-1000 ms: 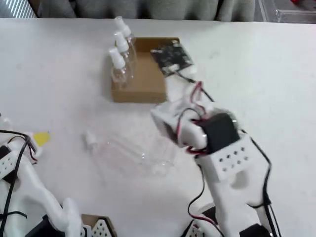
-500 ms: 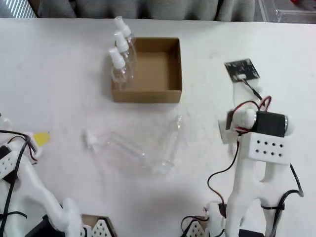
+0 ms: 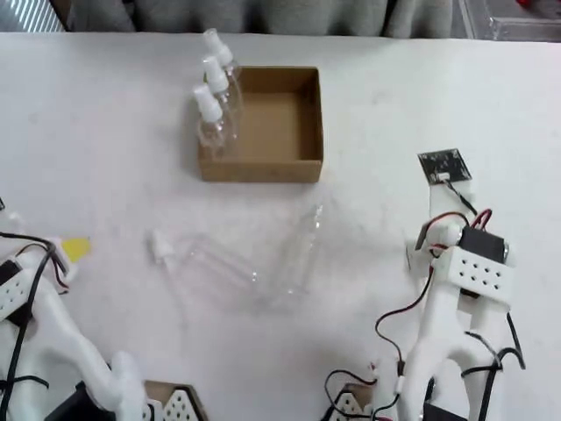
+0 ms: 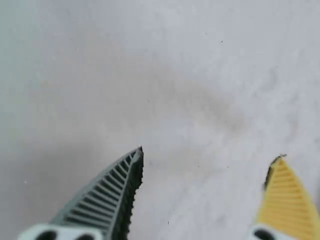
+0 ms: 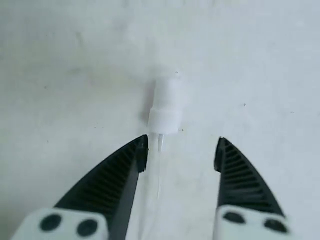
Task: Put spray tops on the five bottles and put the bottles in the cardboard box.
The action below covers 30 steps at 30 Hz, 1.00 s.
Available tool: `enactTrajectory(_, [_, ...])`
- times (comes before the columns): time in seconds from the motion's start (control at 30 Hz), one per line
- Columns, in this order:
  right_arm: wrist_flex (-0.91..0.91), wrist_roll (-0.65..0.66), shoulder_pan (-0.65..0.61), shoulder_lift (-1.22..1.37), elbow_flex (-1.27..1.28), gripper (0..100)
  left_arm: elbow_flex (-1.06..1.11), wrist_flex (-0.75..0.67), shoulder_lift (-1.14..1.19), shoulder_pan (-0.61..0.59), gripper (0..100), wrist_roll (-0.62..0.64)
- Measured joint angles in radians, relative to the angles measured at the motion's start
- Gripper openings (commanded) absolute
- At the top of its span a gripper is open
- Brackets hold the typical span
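Note:
The cardboard box stands at the back centre. Three clear bottles with white spray tops stand upright along its left wall, seemingly inside. Two more clear bottles lie mid-table: both uncapped, with a loose spray top beside the left one. My right gripper is open, pointing down at the table on the right, with a loose white spray top lying just past its fingertips. The right arm hides that top from above. My left gripper is open over bare table at the near left, its yellow finger showing.
The white table has free room left of the box and between the lying bottles and the right arm. A small brown piece sits by the left arm's base at the front edge.
The right arm swung away from over the box to the right side of the table and drew back toward its base. The right uncapped bottle came into sight. The left arm stayed put.

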Motion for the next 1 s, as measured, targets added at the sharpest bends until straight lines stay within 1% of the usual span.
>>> enactTrajectory(0.13, [-0.066, 0.000, -0.002, 0.000, 0.064, 22.3, 0.000, -0.003, 0.000, 0.000, 37, 0.000])
enactTrajectory(0.37, [-0.250, 0.000, -0.002, 0.000, 0.192, 22.2, 0.000, -0.003, 0.000, 0.000, 37, 0.000])
enactTrajectory(0.53, [-0.287, -0.002, -0.012, 0.003, 0.222, 22.2, 0.000, -0.003, 0.000, 0.000, 37, 0.000])
enactTrajectory(0.67, [-0.299, -0.038, -0.028, 0.064, 0.218, 21.9, 0.000, -0.003, 0.000, 0.000, 37, 0.000])
enactTrajectory(0.87, [-0.299, -0.048, -0.057, 0.279, 0.130, 7.0, 0.000, -0.003, 0.000, 0.000, 37, 0.000])
enactTrajectory(1.0, [-0.301, -0.049, -0.054, 0.393, 0.041, 1.8, 0.000, -0.003, 0.000, 0.000, 37, 0.000])
